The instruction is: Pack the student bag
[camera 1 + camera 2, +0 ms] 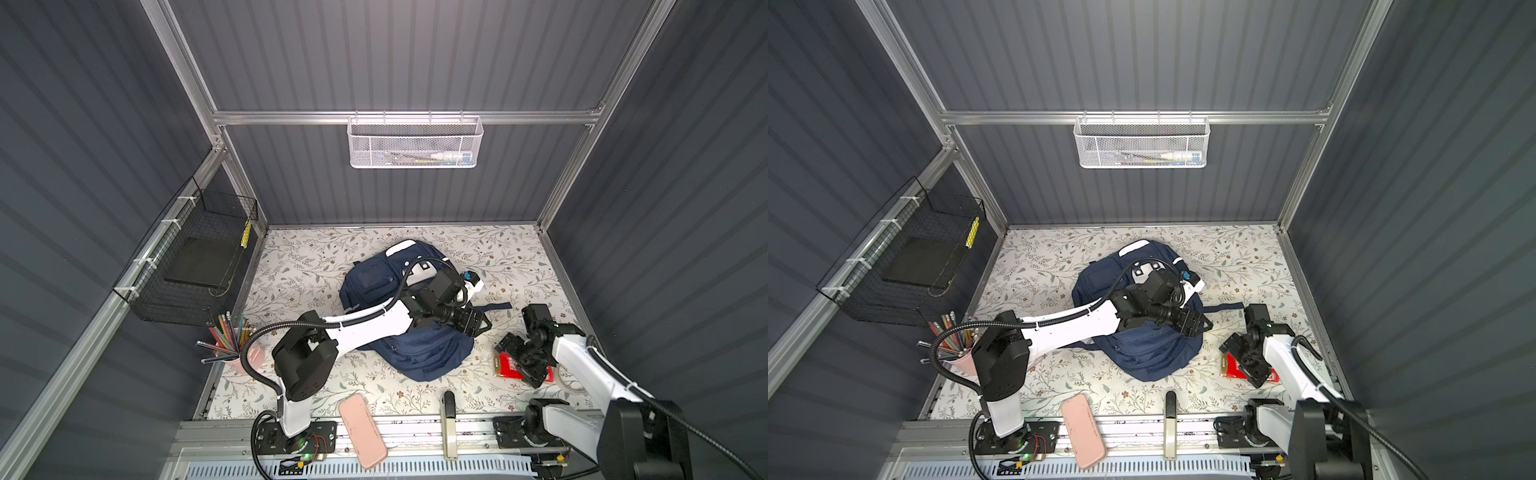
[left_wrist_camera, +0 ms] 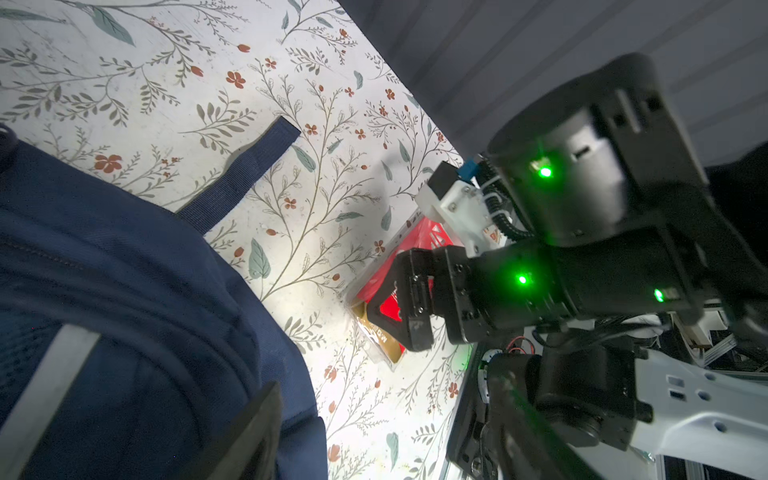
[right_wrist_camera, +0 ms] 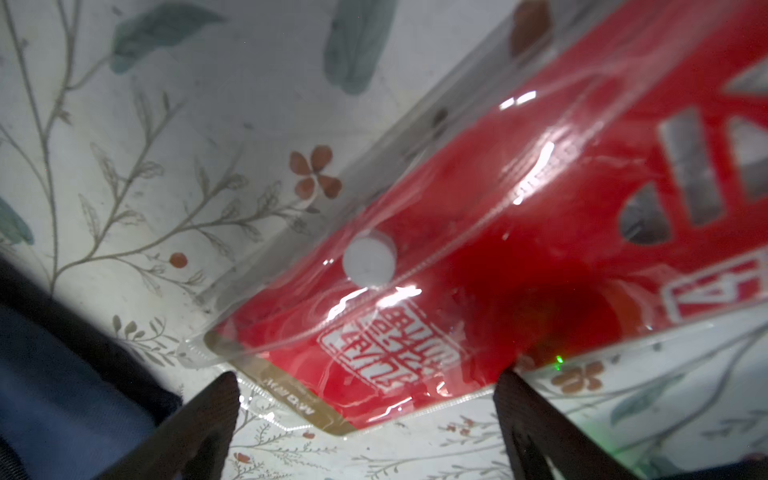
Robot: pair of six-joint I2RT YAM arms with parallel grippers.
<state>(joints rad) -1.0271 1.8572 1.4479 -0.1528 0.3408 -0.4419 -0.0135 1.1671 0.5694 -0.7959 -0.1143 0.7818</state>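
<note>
— Desk (image 1: 316, 266) first: what lies on that floral top?
— The student bag (image 1: 419, 357), navy, flat in the middle, one strap trailing to the right.
— And the arms?
— The left claw (image 1: 478, 323) hangs over the bag's right edge, jaws apart, gripping nothing. The right claw (image 3: 365, 384) is low over a red packet (image 3: 498, 249) in a clear sleeve, just right of the bag. Its jaws are spread wide with the packet's end between the tips, not clamped on it.
— Anything else?
— A pink case (image 1: 362, 430) at the front edge, well apart from the bag.
</note>
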